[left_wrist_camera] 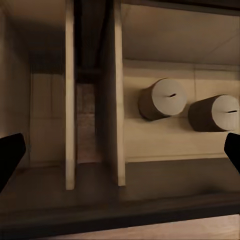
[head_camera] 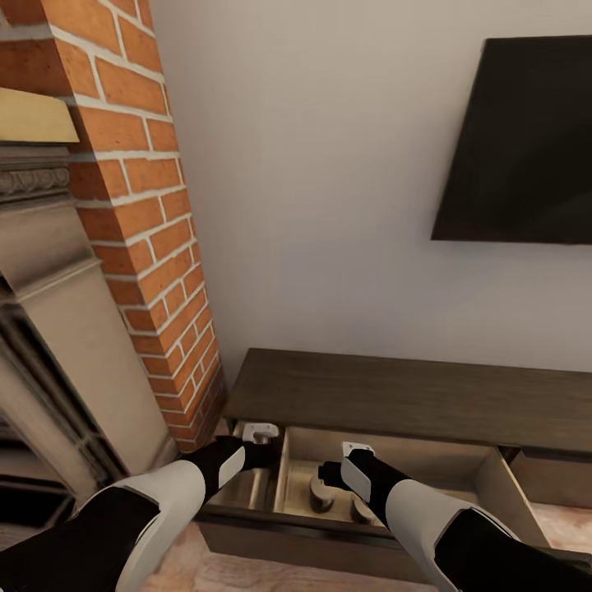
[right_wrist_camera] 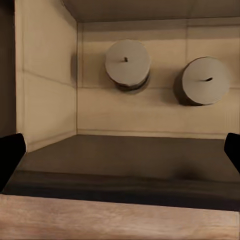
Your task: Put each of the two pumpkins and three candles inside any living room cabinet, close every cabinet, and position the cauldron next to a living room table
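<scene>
2 candles (right_wrist_camera: 127,63) in open drawer (right_wrist_camera: 50,100), just below R end effector (right_wrist_camera: 120,150).

Soft, even indoor light with no visible lamp. In the head view the pale wall (head_camera: 329,189) is bright and flat, and the brick column (head_camera: 140,205) keeps clear, sharp mortar lines. The wall screen (head_camera: 526,140) is matte black without glare. The cabinet (head_camera: 395,395) top casts shade into its open drawer, so the beige inside darkens toward the back. Both wrist views are dimmer, warm brown and slightly soft, with blocky compression. There the candles (left_wrist_camera: 162,98) throw short soft shadows on the drawer floor, and the black fingertips (right_wrist_camera: 10,155) at the frame edges show no detail
</scene>
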### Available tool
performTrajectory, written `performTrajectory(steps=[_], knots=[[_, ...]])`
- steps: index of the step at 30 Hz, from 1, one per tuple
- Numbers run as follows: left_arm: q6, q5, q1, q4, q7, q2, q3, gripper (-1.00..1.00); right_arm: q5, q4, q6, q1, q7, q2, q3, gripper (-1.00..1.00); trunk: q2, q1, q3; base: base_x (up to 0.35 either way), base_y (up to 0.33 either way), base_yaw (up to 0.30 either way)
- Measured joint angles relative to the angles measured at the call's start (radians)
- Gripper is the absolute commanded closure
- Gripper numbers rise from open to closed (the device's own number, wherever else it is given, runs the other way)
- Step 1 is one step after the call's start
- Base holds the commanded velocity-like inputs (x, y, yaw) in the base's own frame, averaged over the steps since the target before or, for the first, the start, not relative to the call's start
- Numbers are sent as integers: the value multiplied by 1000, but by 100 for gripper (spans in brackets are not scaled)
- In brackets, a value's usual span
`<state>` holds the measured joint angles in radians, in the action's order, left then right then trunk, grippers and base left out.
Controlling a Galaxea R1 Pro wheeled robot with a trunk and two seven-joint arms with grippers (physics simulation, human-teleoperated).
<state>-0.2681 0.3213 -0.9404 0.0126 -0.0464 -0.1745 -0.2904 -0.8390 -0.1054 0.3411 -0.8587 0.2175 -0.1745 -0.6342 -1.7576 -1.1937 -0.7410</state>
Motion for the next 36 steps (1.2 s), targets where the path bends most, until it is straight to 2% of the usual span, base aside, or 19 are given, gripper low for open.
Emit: performTrajectory(steps=[5,21,26,36], knots=[[0,-1,0,0,0,0,0,-100,0,1,0,0,0,0,-1,-100,0,0,8,-131,20,0],[7,-2,2,-1,1,0,-2,-100,0,1,0,0,0,0,-2,-100,0,0,34,-276,-104,0],[34,-3,2,-2,1,0,-2,-100,0,1,0,0,0,0,-2,-100,0,0,42,-63,-75,0],[43,-5,9,-2,0,0,-3,-100,0,1,0,0,1,0,-1,-100,0,0,50,-74,-250,0]])
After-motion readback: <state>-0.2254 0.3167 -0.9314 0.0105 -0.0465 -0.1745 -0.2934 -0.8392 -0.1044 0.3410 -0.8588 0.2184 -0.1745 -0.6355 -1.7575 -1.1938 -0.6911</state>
